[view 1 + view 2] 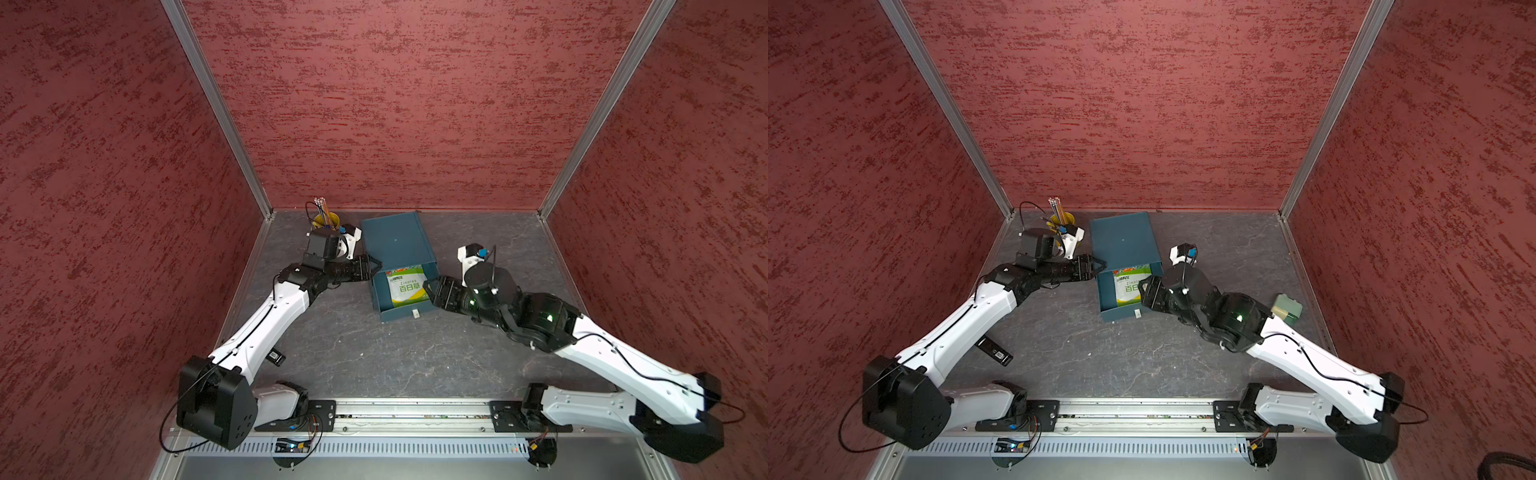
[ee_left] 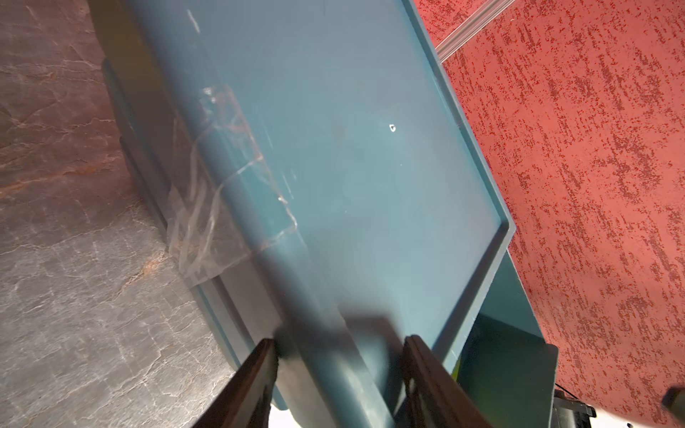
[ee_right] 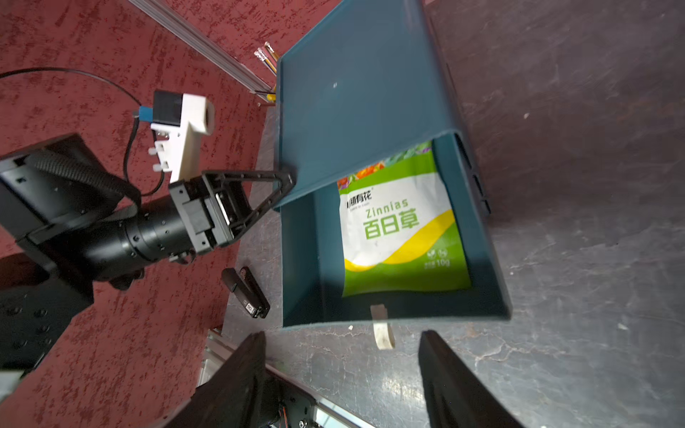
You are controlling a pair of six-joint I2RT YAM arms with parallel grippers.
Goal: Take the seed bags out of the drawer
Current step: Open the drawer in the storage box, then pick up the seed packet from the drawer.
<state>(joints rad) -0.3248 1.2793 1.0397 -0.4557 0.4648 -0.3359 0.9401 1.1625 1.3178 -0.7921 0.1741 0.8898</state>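
The left arm point(image 1: 266, 328) and the right arm point(image 1: 615, 361) have white angular shells between black joint housings. A ribbed black hose point(image 3: 81, 172) and a thin black cable point(image 3: 70, 69) belong to the left wrist, beside a white camera mount point(image 3: 187, 126) with a blue plug. A green light point(image 1: 550, 318) glows in one right-arm joint.

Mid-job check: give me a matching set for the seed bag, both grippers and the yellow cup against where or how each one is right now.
Things:
1 seed bag
2 left gripper
3 right gripper
4 yellow cup

States:
A jaws apart, empty, just in front of the drawer
B standing upright beside the casing
C lying flat inside the open drawer
D jaws clamped across the casing's edge

Pairs: 1-C, 2-D, 3-A, 4-B
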